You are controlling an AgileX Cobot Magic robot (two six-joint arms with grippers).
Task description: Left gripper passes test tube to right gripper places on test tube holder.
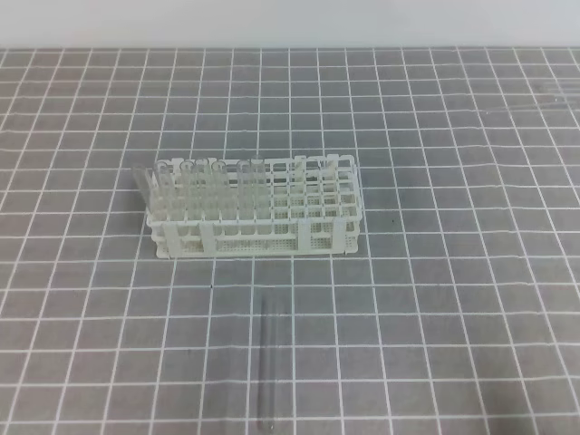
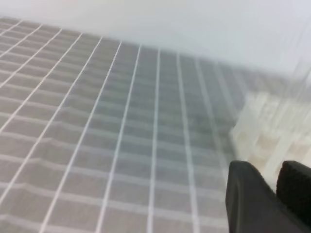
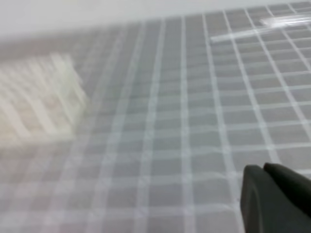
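White plastic lattice test tube holder (image 1: 254,215) sits mid-worktop (image 1: 453,272) on the grey gridded mat, clear tubes standing in its left half. One slender clear glass test tube (image 1: 267,362) lies flat near the front edge, apart from the holder. Left pincer (image 2: 272,184) is a bit open and empty; right pincer (image 3: 265,177) is closed, empty.

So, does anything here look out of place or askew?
Yes. One test tube lies flat on the gridded mat in front of the test tube holder, outside it. Another tube at the holder's left end leans outward, while its neighbours stand upright.
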